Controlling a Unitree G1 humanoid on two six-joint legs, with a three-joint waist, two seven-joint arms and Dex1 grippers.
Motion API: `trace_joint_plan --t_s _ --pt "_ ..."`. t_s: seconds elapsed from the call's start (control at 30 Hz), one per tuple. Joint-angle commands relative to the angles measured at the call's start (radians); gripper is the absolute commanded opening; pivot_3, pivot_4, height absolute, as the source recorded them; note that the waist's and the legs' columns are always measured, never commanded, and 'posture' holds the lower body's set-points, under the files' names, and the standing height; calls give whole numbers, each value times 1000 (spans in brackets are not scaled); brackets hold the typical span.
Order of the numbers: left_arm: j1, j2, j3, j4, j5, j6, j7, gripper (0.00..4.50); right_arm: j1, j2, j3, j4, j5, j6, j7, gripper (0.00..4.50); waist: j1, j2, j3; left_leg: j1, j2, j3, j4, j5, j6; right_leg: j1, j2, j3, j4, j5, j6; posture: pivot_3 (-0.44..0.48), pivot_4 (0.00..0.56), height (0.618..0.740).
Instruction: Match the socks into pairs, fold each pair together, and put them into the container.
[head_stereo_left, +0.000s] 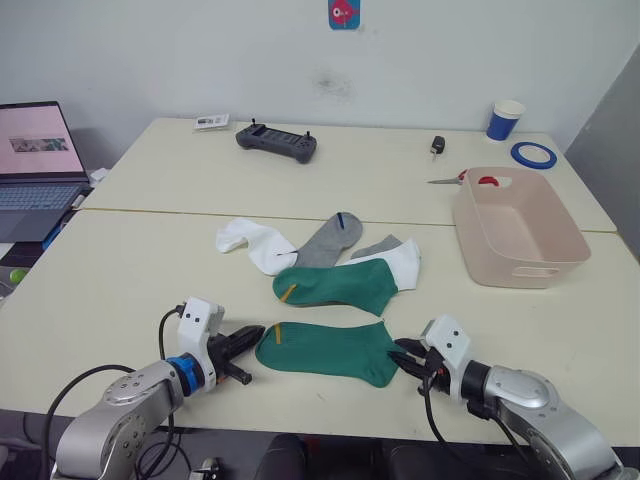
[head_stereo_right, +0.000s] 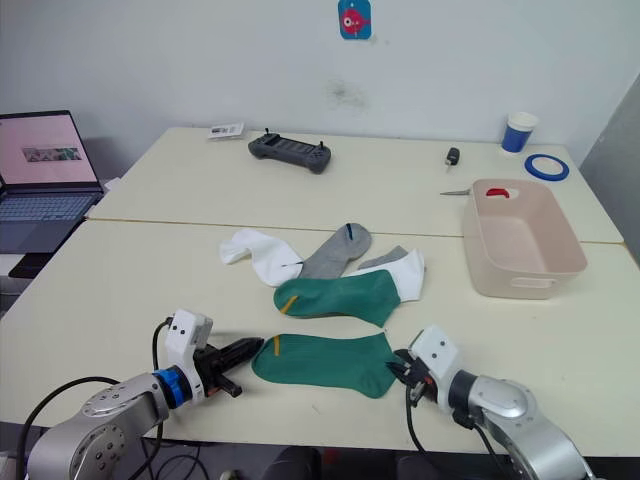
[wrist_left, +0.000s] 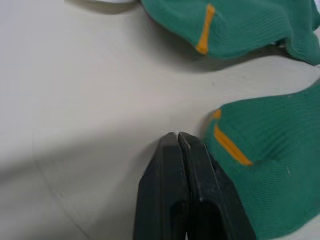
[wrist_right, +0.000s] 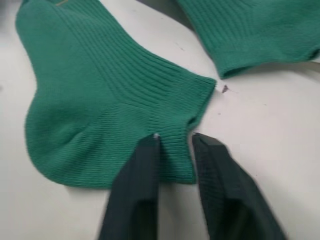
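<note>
Green ribbed fabric, soft and light: the near green sock (head_stereo_left: 330, 351) lies flat at the table's (head_stereo_left: 120, 270) near edge, between our grippers. We have the right gripper (wrist_right: 174, 140) straddling the cuff, jaws spread, not yet pinching. Our left gripper (wrist_left: 178, 140), jaws pressed together, sits just beside the toe. Its mate (head_stereo_left: 338, 284) lies just beyond. It'll flop and drag, so we'd pinch the cuff. Far right waits the container (head_stereo_left: 520, 262).
</note>
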Motion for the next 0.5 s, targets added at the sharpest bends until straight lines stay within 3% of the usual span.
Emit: trace_joint_plan --t_s 0.03,0.13,0.17,0.27,0.47,0.5 --pt "22 -2 -22 -4 -12 13 -40 0 4 -5 -4 -30 -9 0 -2 7 0 0 0 0 0 0 0 0 0 0 0 0 0 0 0 0 150 740" --pt "5 -21 43 -1 -75 14 -57 0 3 -6 -3 -33 -11 1 -1 7 -1 0 0 0 0 0 0 0 0 0 0 0 0 0 0 0 150 740" --pt "2 -11 51 1 -55 -12 -65 184 3 -7 -3 -33 -11 1 -2 0 -1 -1 0 0 0 0 0 0 0 0 0 0 0 0 0 0 150 740" --pt "1 8 68 0 -46 -29 -85 836 5 -9 -3 -33 -14 0 0 0 -2 -1 0 -1 1 -1 0 0 0 0 1 -1 0 0 0 0 150 740" --pt "12 16 40 -36 -55 6 -99 2655 2 -13 1 -29 -22 -3 5 0 -2 -1 0 -1 1 0 0 0 0 -1 1 0 0 0 0 0 150 740" --pt "11 12 35 -35 -39 -4 -92 2655 2 -13 2 -28 -23 -4 6 0 -2 -1 0 -1 1 -1 0 0 0 -1 1 0 0 0 0 0 150 740"
